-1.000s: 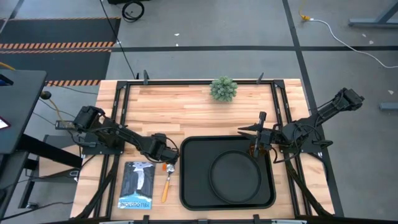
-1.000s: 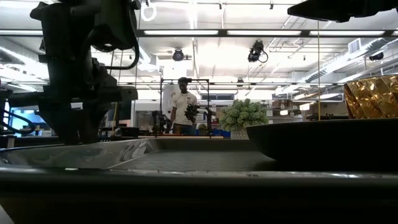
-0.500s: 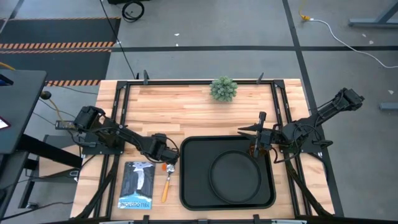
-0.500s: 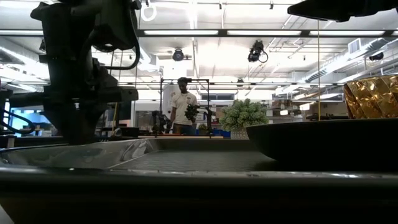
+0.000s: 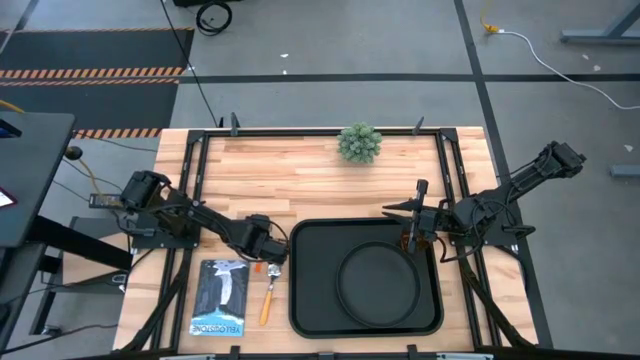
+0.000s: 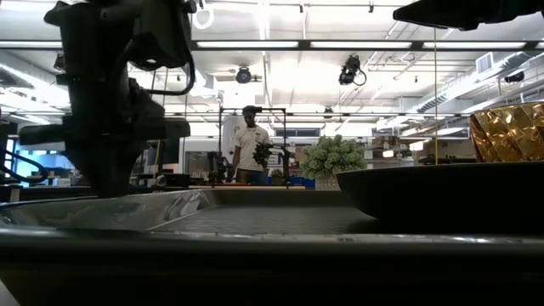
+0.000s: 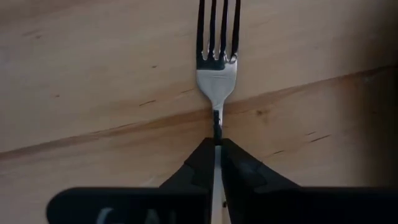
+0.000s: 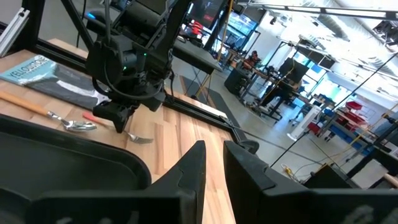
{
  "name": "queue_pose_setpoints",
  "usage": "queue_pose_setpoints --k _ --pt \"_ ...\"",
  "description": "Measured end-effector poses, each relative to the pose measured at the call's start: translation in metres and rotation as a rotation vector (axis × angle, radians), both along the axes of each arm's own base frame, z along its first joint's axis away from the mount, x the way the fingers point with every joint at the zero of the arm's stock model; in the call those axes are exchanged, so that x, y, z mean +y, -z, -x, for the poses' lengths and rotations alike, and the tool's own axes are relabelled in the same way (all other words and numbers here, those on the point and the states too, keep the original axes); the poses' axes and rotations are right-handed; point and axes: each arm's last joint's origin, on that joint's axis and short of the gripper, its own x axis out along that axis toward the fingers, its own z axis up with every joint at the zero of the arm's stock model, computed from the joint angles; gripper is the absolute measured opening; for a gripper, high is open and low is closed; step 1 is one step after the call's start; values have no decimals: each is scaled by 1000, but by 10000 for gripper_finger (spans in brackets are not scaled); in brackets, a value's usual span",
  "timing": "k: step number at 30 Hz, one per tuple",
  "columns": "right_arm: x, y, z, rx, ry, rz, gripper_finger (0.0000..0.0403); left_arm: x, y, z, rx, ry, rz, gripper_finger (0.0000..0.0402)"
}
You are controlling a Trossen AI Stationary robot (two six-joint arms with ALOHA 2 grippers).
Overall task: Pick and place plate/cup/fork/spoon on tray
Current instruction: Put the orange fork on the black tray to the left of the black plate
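Note:
The fork (image 7: 216, 68) lies flat on the wooden table just left of the black tray (image 5: 310, 300), its tines pointing away from my left gripper (image 7: 216, 142), which is shut on it. The fork's red-orange handle (image 5: 257, 268) sticks out beside the gripper. The spoon (image 5: 267, 297) lies on the table nearer the front edge. The round black plate (image 5: 378, 282) rests in the tray. The amber cup (image 5: 408, 240) stands at the tray's far right, below my right gripper (image 8: 214, 155), which is empty with a narrow gap between its fingers. My left gripper pinches the fork's thin metal neck (image 7: 216, 124), just behind the tines, between its two fingers. The fingers come from above, pointing down, one on each side of the neck. The fork lies on the table.
A green potted plant (image 5: 359, 143) stands at the table's far edge. A flat printed package (image 5: 220, 297) lies left of the spoon. A person stands in the room far behind the table (image 6: 249, 144).

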Motion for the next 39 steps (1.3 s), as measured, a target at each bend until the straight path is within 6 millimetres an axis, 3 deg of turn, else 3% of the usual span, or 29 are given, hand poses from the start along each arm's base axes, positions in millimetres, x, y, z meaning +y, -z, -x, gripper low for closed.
queue_pose_setpoints --k 6,15,21,28,39 --pt "0 0 0 1 0 3 63 -3 -26 -14 -16 34 -53 19" --pt "0 0 0 2 -1 4 63 -11 -56 -42 -183 71 -79 23" --pt "0 2 0 14 0 6 63 -25 -60 -73 -326 125 -81 21" --pt "1 3 -1 20 0 10 63 -50 -57 -109 -346 180 -56 21" --pt "3 2 -1 12 -22 5 63 -85 -42 -141 -310 211 -20 21"
